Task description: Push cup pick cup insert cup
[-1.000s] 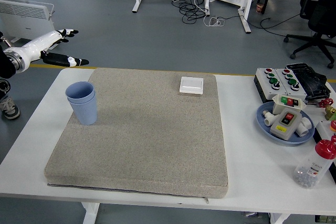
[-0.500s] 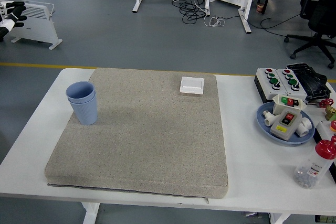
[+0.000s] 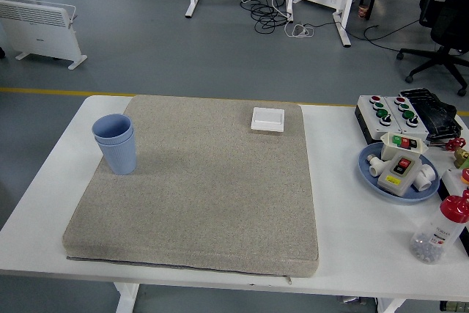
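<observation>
Two light blue cups (image 3: 115,142) stand nested, one inside the other, upright at the left edge of the grey mat (image 3: 198,188). Neither of my hands shows in the head view, and nothing touches the cups.
A white square switch plate (image 3: 267,119) lies at the mat's far edge. At the right of the white table (image 3: 366,232) are a button box (image 3: 388,111), a blue plate (image 3: 370,174) holding switches and white parts, and a clear bottle with a red cap (image 3: 440,230).
The white-sleeved arm seen beyond the table's left corner moved up and left, then left the picture. The cups have not moved.
</observation>
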Controlling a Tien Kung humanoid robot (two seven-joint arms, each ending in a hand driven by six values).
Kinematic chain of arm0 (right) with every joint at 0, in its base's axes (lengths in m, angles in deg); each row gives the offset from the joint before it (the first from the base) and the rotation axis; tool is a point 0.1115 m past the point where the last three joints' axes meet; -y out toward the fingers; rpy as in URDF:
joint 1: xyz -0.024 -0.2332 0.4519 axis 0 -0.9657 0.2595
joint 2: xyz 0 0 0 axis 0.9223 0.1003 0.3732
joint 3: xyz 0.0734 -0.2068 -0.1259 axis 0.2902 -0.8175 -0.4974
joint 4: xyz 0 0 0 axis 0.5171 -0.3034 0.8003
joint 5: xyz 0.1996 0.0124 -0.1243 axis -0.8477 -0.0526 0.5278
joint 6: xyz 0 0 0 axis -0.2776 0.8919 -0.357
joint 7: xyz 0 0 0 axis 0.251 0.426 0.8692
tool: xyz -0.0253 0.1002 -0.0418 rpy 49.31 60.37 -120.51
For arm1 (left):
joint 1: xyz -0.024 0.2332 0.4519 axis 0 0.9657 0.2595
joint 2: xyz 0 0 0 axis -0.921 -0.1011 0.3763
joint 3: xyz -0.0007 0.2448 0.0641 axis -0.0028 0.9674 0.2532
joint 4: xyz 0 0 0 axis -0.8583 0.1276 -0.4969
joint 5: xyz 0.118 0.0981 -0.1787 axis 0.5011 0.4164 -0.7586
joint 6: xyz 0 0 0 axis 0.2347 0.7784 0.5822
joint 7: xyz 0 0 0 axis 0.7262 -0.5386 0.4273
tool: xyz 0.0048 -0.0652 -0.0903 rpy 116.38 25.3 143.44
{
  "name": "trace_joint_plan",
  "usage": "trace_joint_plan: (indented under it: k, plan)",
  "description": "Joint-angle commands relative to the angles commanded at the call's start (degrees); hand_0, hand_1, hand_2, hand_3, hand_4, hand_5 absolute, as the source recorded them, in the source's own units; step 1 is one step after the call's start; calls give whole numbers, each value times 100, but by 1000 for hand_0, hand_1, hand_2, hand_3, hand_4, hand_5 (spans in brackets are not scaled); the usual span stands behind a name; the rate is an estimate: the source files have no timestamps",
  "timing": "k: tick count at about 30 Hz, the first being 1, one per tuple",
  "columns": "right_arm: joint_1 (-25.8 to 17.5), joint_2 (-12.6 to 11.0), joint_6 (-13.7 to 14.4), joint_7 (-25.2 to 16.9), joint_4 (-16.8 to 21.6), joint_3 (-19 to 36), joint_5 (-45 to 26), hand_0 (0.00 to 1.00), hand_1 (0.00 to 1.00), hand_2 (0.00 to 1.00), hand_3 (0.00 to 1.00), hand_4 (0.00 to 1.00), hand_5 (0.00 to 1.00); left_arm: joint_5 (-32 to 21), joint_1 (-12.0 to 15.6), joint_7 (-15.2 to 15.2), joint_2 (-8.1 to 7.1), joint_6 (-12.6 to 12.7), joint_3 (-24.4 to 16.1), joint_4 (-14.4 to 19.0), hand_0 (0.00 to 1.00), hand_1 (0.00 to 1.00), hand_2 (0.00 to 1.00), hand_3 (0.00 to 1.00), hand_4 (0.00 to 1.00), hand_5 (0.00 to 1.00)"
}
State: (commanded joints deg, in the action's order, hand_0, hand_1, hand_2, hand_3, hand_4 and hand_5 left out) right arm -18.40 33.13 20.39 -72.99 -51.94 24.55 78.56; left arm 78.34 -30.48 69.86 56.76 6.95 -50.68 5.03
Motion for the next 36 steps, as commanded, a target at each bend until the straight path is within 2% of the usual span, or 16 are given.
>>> trace_joint_plan:
  k: [4, 5, 10, 11, 16, 17, 22, 26, 32, 36]
  plan:
    - [-11, 6, 2, 19, 0, 41, 67, 724, 650, 649, 577, 123, 464, -123, 250, -32, 110, -110, -308, 75, 717, 731, 784, 710, 626, 832]
    - [-16, 10, 5, 23, 0, 51, 74, 724, 650, 649, 577, 123, 463, -178, 321, -55, 154, -151, -377, 86, 733, 744, 797, 739, 630, 998]
    - [-38, 24, 11, 32, 0, 71, 110, 724, 650, 649, 577, 123, 463, -506, 545, -74, 334, -294, -469, 63, 733, 744, 797, 739, 630, 998]
    - [-42, 26, 12, 33, 0, 75, 115, 724, 649, 648, 577, 123, 465, -552, 571, -72, 366, -307, -469, 57, 761, 779, 847, 781, 629, 998]
    - [-51, 36, 13, 36, 0, 101, 142, 724, 649, 648, 577, 123, 465, -695, 655, 31, 495, -299, -486, 39, 761, 779, 847, 781, 629, 998]
    - [-53, 36, 12, 34, 0, 104, 142, 724, 649, 649, 577, 124, 466, -707, 663, 50, 510, -300, -489, 39, 767, 787, 858, 807, 624, 998]
    - [-56, 39, 10, 23, 0, 116, 87, 724, 649, 649, 577, 124, 466, -708, 652, 104, 596, -299, -491, 26, 767, 787, 858, 807, 624, 998]
    - [-59, 41, 7, 9, 0, 128, 19, 724, 648, 648, 577, 125, 467, -680, 620, 68, 744, -283, -466, -31, 769, 791, 860, 810, 622, 998]
    - [-57, 47, 6, 0, 0, 128, -23, 724, 648, 648, 577, 125, 467, -742, 532, -136, 860, -186, -419, -77, 771, 792, 866, 817, 623, 998]
    - [-60, 47, 0, -2, 0, 109, -20, 724, 648, 648, 577, 125, 469, -870, 497, -440, 889, -22, -339, -85, 784, 808, 880, 830, 624, 998]
